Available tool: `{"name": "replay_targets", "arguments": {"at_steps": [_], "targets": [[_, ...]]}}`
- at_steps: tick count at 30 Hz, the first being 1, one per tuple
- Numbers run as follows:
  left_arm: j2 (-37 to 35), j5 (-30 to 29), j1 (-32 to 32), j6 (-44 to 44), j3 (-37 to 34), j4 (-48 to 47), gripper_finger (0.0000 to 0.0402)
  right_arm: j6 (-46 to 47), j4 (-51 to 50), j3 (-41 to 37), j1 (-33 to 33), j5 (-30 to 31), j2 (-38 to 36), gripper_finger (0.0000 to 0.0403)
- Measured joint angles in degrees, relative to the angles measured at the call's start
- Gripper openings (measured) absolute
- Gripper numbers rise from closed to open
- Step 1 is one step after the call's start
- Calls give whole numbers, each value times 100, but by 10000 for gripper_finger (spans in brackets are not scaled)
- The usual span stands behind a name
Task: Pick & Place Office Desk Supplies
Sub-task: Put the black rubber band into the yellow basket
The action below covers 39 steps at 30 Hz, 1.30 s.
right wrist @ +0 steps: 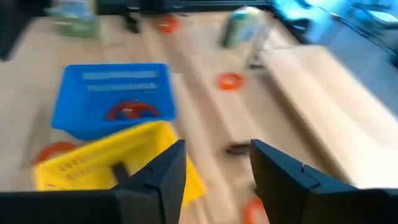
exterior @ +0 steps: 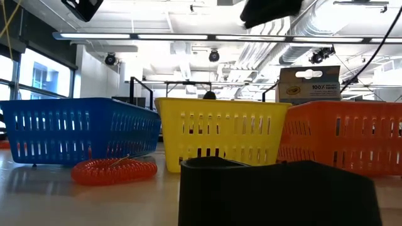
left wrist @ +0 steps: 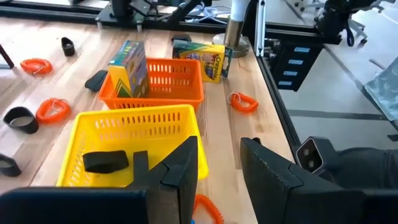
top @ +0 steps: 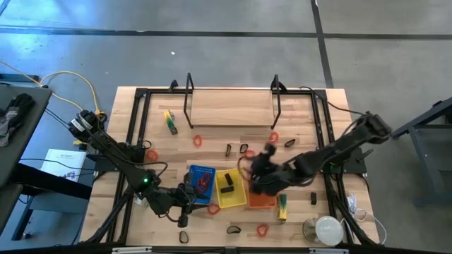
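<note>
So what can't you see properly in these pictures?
- Low view: a big dark block up close hides the table behind it.
- Low view: the basket walls hide what lies inside the blue tray, yellow tray and orange tray.
- Right wrist view: blurred, so the green thing far off can't be named.
- High view: the small dark pieces are too tiny to name.

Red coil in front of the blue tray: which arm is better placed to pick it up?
Left. The left gripper is open beside the red coil; the right gripper is beyond the yellow tray.
</note>
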Motion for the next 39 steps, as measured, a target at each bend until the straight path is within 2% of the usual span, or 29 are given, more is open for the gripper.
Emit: {"name": "replay_targets", "arguments": {"at_steps": [3,7,12,15,18,25,28,32,39], "targets": [[0,0,0,-82,0,-24,116,881,-1021,0,34,202,-484,148],[0,0,0,-97,0,-23,116,2446,-2681,0,-16,165,-1003,134],[0,-2,0,-98,0,-18,116,4686,-5096,-3,-349,-491,-1210,118],[0,-2,0,-98,0,-18,116,5193,-5740,-191,-751,-1014,-1220,109],[0,-2,0,-98,0,-18,116,4894,-5449,-615,-1201,-1494,-1328,104],[0,-4,0,-98,0,-21,116,3475,-3544,-1777,-2357,-2557,-1393,100],[0,-5,0,-98,0,-23,116,2906,-2856,-2144,-2678,-2608,-1377,100],[0,-6,0,-98,0,-72,116,2280,-2486,-2447,-2865,-2749,-1378,100],[0,-8,13,-98,0,-125,116,2192,-2325,-2642,-3013,-2845,-1378,100]]}}
